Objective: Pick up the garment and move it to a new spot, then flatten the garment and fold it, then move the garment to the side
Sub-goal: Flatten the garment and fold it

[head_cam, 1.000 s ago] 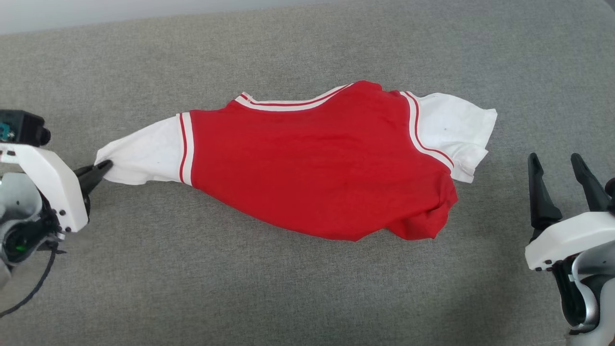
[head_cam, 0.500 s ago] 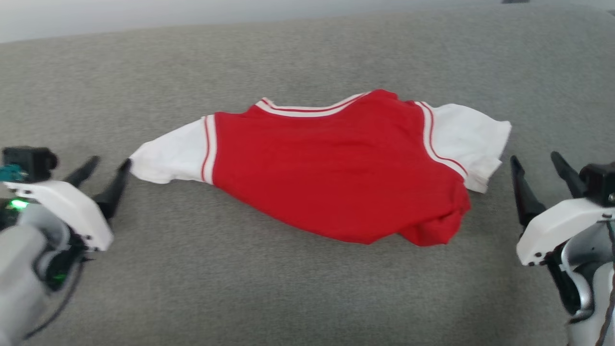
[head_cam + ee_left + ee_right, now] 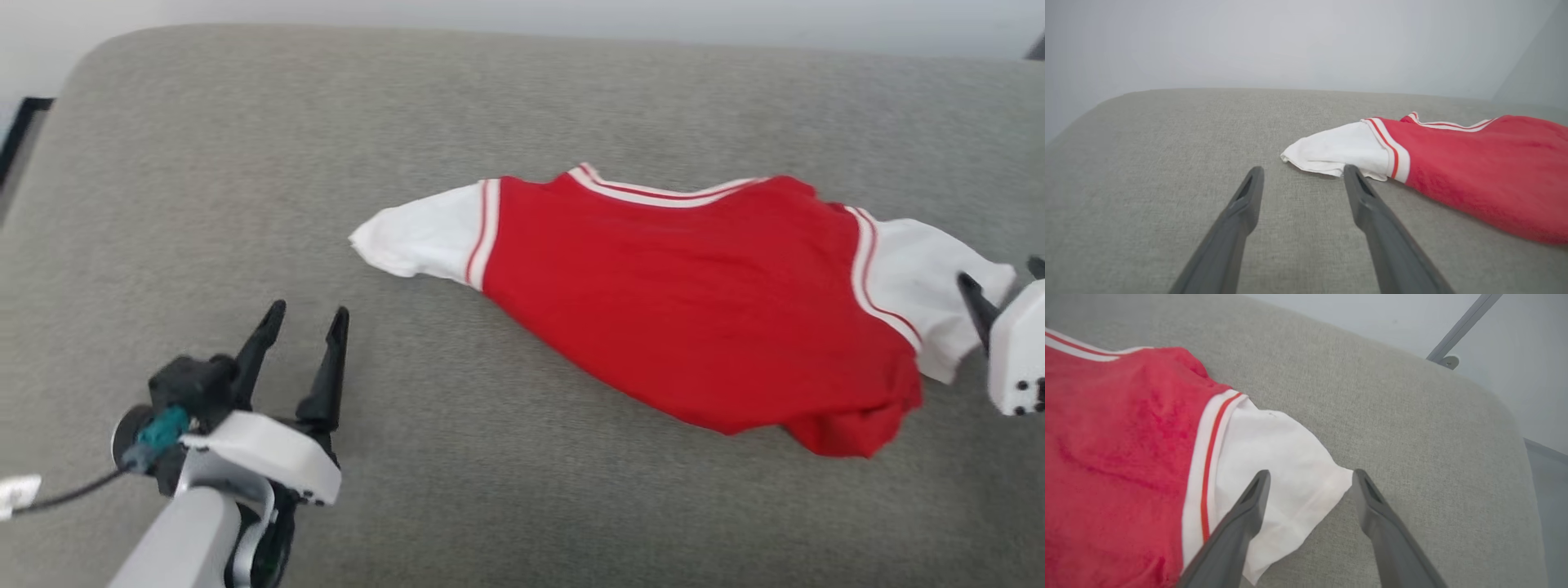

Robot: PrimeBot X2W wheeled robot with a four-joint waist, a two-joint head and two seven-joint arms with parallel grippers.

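My left fingers (image 3: 309,307) have released the garment (image 3: 694,302) and hover spread nearby. My right fingers (image 3: 1310,473), open, straddle its other sleeve.

Lighting was even, diffuse and bright; shadows were faint. Head view showed slight motion blur; wrist views were soft throughout.

A: Where is the red soft shirt with white sleeves (image 3: 694,327) laid?
B: On the grey woven cushion (image 3: 245,163), rumpled. The left gripper (image 3: 309,308) is held well apart from it, with dark fingers spread. The right gripper (image 3: 1000,271) is seen at one sleeve.
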